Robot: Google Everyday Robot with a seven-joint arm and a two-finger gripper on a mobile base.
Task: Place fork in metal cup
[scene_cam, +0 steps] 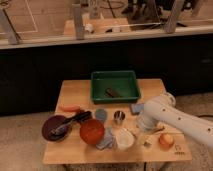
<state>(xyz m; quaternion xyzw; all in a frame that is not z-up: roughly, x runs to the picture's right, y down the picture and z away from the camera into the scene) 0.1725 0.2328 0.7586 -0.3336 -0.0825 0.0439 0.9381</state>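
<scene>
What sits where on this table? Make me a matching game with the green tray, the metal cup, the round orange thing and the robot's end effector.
Things:
1. green tray
2. metal cup
3. round orange thing
4. end effector

Places:
A. near the front right corner of the table
B. at the table's back, centre
C. just right of the white cup
D. just right of the blue-grey cup

Pairs: 1-B, 2-D, 3-A, 4-C
</scene>
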